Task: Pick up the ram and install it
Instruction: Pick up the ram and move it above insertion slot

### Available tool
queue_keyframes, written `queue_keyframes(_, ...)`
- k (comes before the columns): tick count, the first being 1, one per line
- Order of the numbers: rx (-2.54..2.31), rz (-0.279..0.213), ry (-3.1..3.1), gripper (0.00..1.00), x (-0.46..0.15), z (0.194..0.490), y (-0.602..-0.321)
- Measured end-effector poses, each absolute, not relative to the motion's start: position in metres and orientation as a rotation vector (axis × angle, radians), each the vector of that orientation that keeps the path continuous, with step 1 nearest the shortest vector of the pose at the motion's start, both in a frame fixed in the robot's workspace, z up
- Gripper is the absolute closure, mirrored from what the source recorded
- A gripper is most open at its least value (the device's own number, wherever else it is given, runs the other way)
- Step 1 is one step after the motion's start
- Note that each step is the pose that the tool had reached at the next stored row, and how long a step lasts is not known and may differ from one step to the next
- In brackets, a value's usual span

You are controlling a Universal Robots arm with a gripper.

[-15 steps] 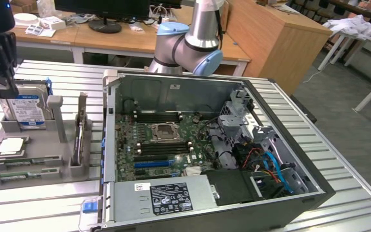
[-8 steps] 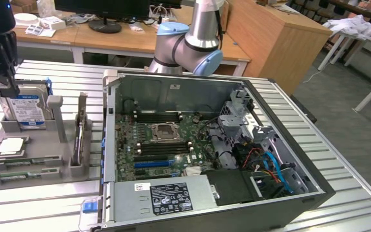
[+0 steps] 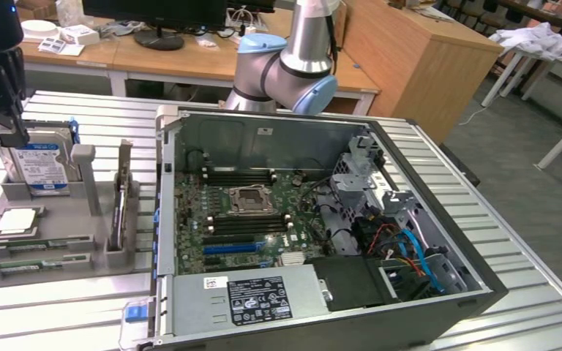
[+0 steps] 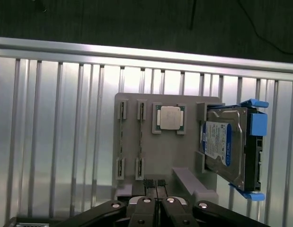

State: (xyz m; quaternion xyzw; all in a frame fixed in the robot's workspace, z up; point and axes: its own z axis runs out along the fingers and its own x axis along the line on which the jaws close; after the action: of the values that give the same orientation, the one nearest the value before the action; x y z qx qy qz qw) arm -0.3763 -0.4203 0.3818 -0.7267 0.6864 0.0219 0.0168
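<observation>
Gripper (image 4: 155, 182) at exterior view's left hung over grey holder (image 4: 160, 156), fingers pressed together, nothing held. Both ram sticks (image 4: 121, 139) stood on edge in holder slots, easy to pinch. Open PC case (image 3: 252, 139) lay rightward, motherboard (image 3: 213, 234) exposed for install.

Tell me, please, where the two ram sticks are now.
Both ram sticks lie in slots of the grey holder at the exterior view's left, beside the CPU, on its side away from the hard drive.
</observation>
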Motion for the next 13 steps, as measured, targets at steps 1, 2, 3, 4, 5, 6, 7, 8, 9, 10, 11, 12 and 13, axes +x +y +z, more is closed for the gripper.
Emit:
queue_keyframes(1,-2.261,0.068,2.132,0.89,-0.3763,0.3819,-0.4203)
queue_keyframes(2,-2.261,0.068,2.132,0.89,-0.3763,0.3819,-0.4203)
queue_keyframes(3,-2.261,0.068,2.131,0.89,-0.3763,0.3819,-0.4203)
queue_keyframes(4,-2.261,0.068,2.131,0.89,-0.3763,0.3819,-0.4203)
queue_keyframes(5,-2.261,0.068,2.131,0.89,-0.3763,0.3819,-0.4203)
queue_keyframes(6,-2.261,0.068,2.131,0.89,-0.3763,0.3819,-0.4203)
queue_keyframes(7,-2.261,0.068,2.131,0.89,-0.3763,0.3819,-0.4203)
queue_keyframes(8,-2.261,0.068,2.131,0.89,-0.3763,0.3818,-0.4203)
queue_keyframes(9,-2.261,0.068,2.131,0.89,-0.3763,0.3819,-0.4203)
queue_keyframes(10,-2.261,0.068,2.131,0.89,-0.3763,0.3819,-0.4203)
queue_keyframes(11,-2.261,0.068,2.131,0.89,-0.3763,0.3818,-0.4203)
queue_keyframes(12,-2.261,0.068,2.131,0.89,-0.3763,0.3818,-0.4203)
queue_keyframes(13,-2.261,0.068,2.131,0.89,-0.3763,0.3819,-0.4203)
